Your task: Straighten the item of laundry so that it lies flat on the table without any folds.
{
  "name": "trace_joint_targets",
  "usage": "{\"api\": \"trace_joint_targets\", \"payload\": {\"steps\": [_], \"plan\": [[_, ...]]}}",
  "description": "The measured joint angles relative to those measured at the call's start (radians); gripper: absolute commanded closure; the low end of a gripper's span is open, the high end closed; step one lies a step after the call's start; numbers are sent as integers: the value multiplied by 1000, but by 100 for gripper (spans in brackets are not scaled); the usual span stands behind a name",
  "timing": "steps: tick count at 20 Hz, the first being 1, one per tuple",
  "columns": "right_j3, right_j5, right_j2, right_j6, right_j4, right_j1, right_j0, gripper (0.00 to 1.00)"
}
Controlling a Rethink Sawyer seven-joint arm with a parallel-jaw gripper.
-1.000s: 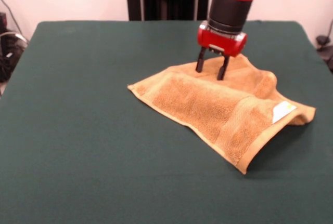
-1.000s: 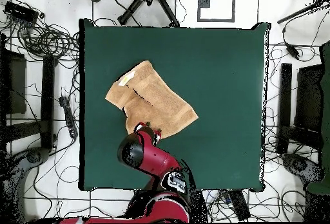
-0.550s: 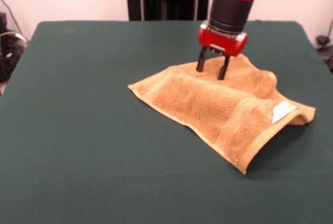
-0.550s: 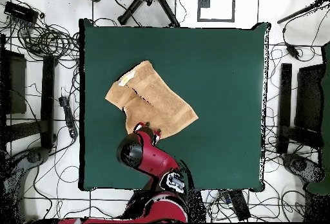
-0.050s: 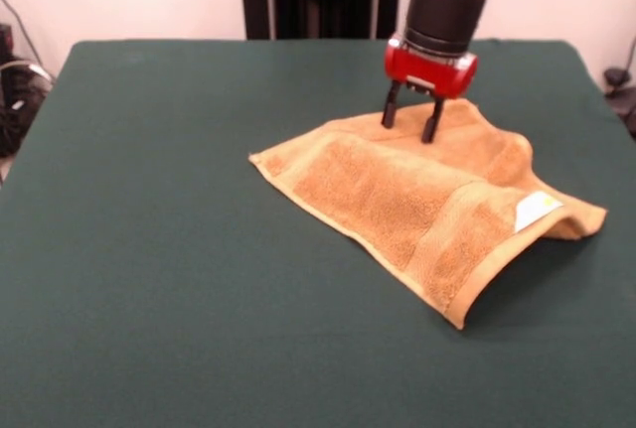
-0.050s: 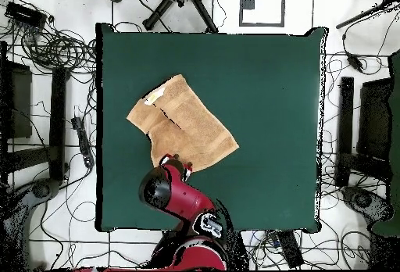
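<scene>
The claw [image 5: 413, 121] stands with its two fingers parted and empty, tips at the towel's [image 5: 427, 205] back edge. One towel lies right of centre on the counter [image 5: 149, 249], folded over itself, tag [image 5: 538, 212] at 3 o'clock. Best to pinch only the top layer, then draw it outward low and slowly. One towel, one claw.

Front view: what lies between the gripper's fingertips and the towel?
Nothing. In the front view the open gripper has its tips at the towel's far edge, with no other object between.
</scene>
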Motion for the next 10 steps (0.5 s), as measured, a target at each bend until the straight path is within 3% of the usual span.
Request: {"api": "trace_joint_targets", "payload": {"steps": [10], "plan": [[60,-83,48,42,-5,-11,-25,0]]}}
